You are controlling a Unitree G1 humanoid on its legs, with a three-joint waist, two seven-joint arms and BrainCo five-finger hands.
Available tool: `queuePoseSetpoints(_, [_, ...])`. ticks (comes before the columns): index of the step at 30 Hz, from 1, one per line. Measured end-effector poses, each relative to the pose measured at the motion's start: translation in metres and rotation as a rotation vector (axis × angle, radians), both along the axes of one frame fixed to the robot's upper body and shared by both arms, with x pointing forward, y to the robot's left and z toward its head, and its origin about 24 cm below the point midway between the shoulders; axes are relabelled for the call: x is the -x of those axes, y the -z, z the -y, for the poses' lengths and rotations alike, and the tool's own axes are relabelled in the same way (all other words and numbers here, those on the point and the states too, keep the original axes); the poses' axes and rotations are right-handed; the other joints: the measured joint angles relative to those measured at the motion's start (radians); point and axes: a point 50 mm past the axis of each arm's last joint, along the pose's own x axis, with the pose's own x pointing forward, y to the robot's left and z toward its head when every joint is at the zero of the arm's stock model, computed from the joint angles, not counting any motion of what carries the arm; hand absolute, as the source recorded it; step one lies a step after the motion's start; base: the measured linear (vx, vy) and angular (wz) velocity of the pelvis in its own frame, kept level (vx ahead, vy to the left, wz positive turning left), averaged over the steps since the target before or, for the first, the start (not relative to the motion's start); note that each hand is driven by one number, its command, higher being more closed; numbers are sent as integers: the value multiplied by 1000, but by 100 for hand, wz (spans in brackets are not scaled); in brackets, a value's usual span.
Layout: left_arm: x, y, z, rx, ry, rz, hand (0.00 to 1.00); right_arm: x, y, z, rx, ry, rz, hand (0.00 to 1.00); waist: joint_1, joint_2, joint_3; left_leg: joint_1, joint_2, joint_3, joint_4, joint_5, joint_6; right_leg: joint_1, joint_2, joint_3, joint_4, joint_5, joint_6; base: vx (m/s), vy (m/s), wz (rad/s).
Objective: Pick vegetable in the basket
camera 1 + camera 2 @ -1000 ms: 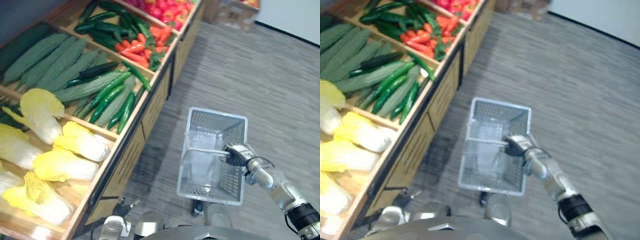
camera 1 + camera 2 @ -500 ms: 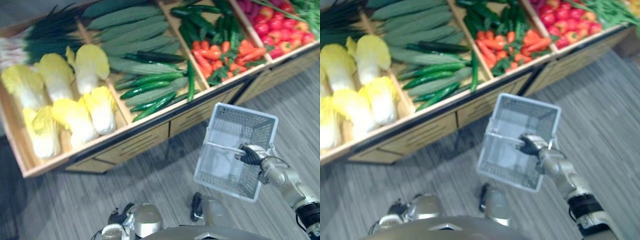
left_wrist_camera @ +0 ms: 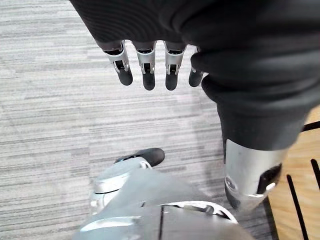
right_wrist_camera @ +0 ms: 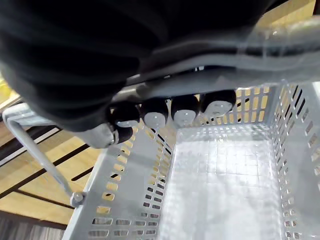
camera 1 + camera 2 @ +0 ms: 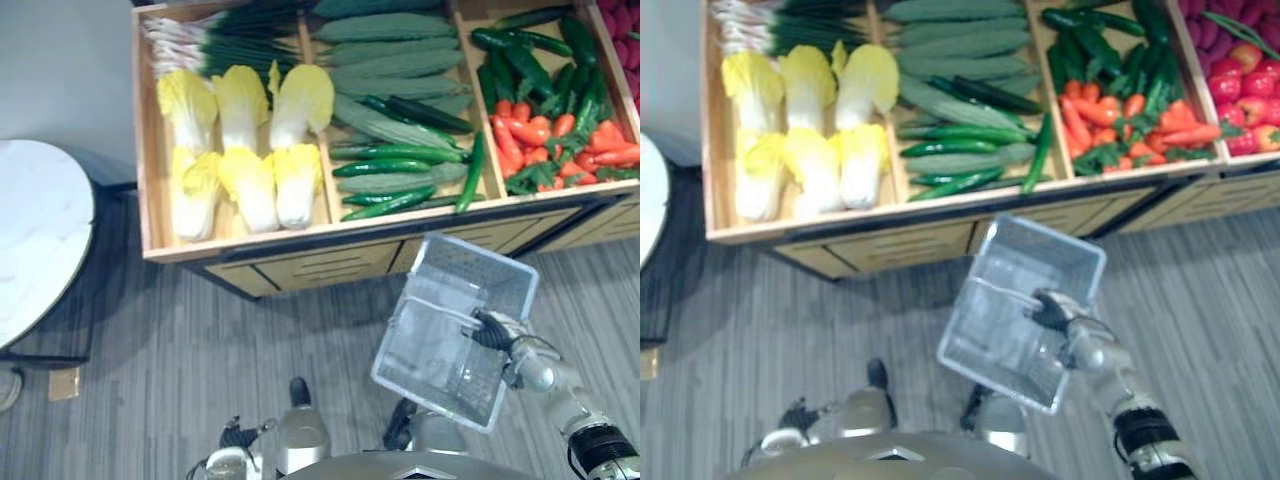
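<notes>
Wooden stand [image 5: 147, 180] across the top, cabbages [image 5: 245, 160] and cucumbers [image 5: 395, 165] lying in its bins. A round white table [image 5: 35, 240] is beside it. The basket [image 5: 440, 350] hangs just short of the stand's front, right hand [image 5: 488, 328] curled tight round its handle [image 4: 235, 72] (wrist camera shows the bare mesh bottom). The left hand [image 3: 146, 65] is slack-fingered and holds nothing.

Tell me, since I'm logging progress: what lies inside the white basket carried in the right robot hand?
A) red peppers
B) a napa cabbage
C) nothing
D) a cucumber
C: the right wrist view shows the basket with its floor bare, while the right robot hand is curled round its handle.
</notes>
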Motion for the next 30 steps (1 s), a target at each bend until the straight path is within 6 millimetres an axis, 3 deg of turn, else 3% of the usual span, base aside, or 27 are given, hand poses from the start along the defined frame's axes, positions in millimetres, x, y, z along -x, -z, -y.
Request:
queuePoseSetpoints(5, [3,0,-1,-9,14,-13,0,15,15,27,10,158,-64,100,1,4,0,47,-32,28,-54,4,6,-14,-19,54,5,30,13,-84,96,-21])
queuePoseSetpoints(11, [0,-2,-6,-25,12,4,0,40,31,53,37,303,-152,100,-18,6,-1,58,-55,17,-97,28,30,-35,-38,64,22,35,18,-111,51,-1])
queuePoseSetpoints(14, [-7,-10,-20,-64,-115,80,0,62,41,64,40,382,-209,100,-18,16,-14,61,-56,9,-114,36,28,-35,-32,63,10,39,24,-97,20,5])
queuePoseSetpoints(19, [-34,-50,-62,-206,-418,386,0,101,62,70,-9,552,-296,100,-14,30,-60,43,-42,-10,-119,37,24,-15,-7,63,-56,65,17,-18,4,7])
queuePoseSetpoints(23, [-59,-107,-87,-384,-551,704,0,127,73,77,-51,702,-351,100,-13,37,-92,38,-44,-14,-117,36,22,-15,1,63,-66,73,13,71,5,1])
queuePoseSetpoints(24, [-63,-117,-89,-407,-566,755,0,130,74,77,-61,725,-353,100,-13,38,-95,38,-44,-15,-115,37,23,-14,4,63,-69,76,15,119,-3,0])
queuePoseSetpoints(25, [-70,-140,-94,-475,-614,873,0,136,74,78,-73,761,-354,100,-15,42,-98,38,-44,-16,-114,40,28,-13,6,64,-70,77,14,101,-7,-1])
queuePoseSetpoints(30, [-92,-178,-96,-541,-664,1050,0,139,74,80,-74,777,-357,100,-19,49,-103,45,-41,-15,-114,40,29,-2,14,70,-78,84,7,85,-4,-4])
